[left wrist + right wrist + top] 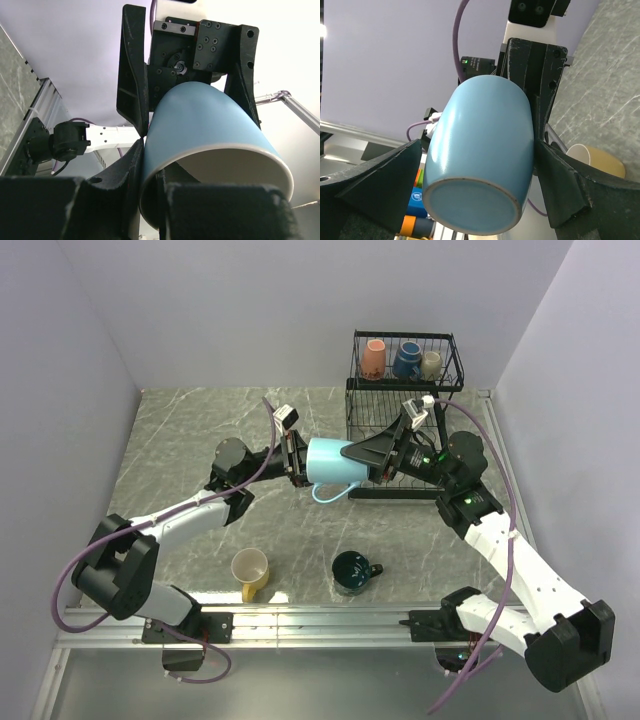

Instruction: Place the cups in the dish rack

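Handing over light blue mug (330, 462): left gripper (297, 462) pinches rim, right gripper (365, 462) gapes around base. Three mugs (406, 360) in dish rack (355, 390); yellow mug (250, 570), teal mug (352, 572) to go.

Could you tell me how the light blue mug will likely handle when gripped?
The light blue mug looks glossy, so it may slip in the open right gripper. Rigid ceramic, it would probably chip if dropped.

Midair, sideways: light blue mug (332, 462); 3 mugs (407, 360) in rack (356, 365).
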Tool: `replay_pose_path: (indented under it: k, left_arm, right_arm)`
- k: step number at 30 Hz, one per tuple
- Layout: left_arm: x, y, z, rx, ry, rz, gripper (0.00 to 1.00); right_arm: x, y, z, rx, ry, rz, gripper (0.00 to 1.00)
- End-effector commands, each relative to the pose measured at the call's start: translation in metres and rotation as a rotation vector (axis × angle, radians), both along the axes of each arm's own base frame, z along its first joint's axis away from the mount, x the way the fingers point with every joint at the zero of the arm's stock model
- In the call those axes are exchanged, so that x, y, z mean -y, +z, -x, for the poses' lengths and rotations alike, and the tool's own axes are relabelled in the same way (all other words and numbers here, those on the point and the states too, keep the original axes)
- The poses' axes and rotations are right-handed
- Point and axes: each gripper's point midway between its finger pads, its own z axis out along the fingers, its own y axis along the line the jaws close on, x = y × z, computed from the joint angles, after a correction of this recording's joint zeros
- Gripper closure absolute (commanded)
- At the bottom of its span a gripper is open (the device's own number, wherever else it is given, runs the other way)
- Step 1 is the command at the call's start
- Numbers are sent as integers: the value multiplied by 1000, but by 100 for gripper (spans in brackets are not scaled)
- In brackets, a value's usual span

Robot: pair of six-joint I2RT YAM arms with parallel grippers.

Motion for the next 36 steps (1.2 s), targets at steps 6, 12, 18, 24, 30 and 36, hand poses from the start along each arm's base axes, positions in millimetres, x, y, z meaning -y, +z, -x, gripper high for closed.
replay_pose_path:
  k: [6,12,18,24,30,36]
  left_arm:
    - [3,21,-3,100,46,32,99]
    - [10,15,-4,102,45,-9,99]
    - [14,-1,-11,66,66,-90,99]
    - [9,-11,-15,78,88,-164,75]
    - [-24,-39,-36,56,197,-338,32]
    - [-74,-82,-55,-10,341,-585,13]
  right_arm:
    - [0,34,16,103,43,-44,9]
    - [-1,33,15,102,40,-44,39]
    - [-2,31,14,101,35,-23,100]
    - [4,32,11,123,-3,28,100]
    - [22,19,-5,100,-75,134,100]
    - [61,7,-31,75,-196,239,100]
